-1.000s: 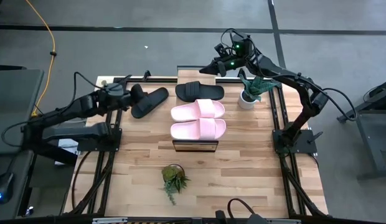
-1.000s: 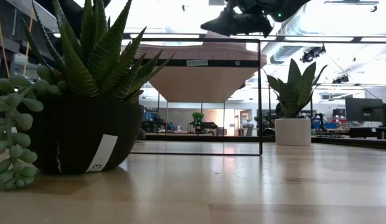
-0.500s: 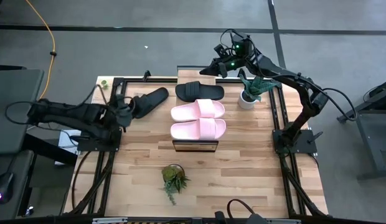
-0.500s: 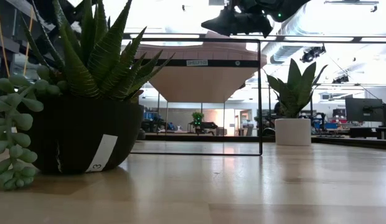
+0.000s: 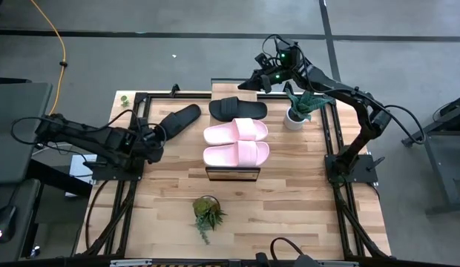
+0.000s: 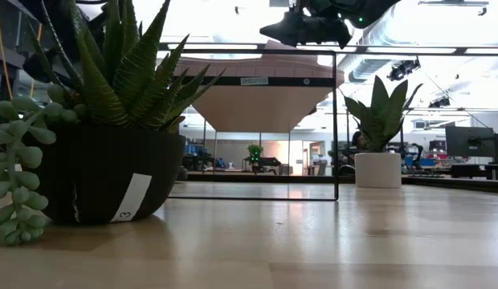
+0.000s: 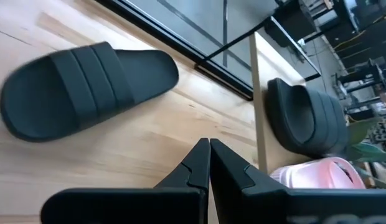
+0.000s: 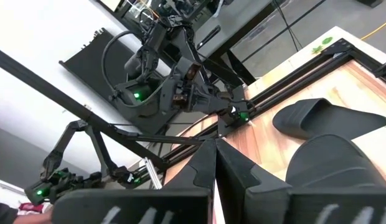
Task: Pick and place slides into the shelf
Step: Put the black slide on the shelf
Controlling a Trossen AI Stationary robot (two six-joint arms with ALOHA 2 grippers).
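Slides first: three sit on the shelf (image 5: 232, 174) at frame centre, a black slide on the shelf (image 5: 238, 108) at the far end, then two pink slides (image 5: 236, 142) side by side nearer the camera. The fourth, the loose black slide (image 5: 178, 121), lies on the table (image 5: 289, 200) upper left of centre, angled, just beside the shelf's far end and not on it.

What changed: a second ago the left gripper (image 5: 157, 136) was right at that loose slide, and the slide lay where it does now. Now the left arm has dropped a little and shifted toward the near side of the table, fingers (image 7: 199, 163) pressed together and empty, wrist view looking across at the slide from a short way off. The slide has not moved; it is still on the table. So that looks like a push or a failed grasp, not a pick; the last slide is not yet placed.

The right gripper (image 5: 248, 80) hangs above the far end of the shelf near the white-potted plant (image 5: 297, 108), unmoved over the last second, fingers shut with nothing between them. The small plant (image 5: 207, 213) lower centre is untouched.

Three of four done, I'd say; the left arm needs a fresh approach with its fingers opened.
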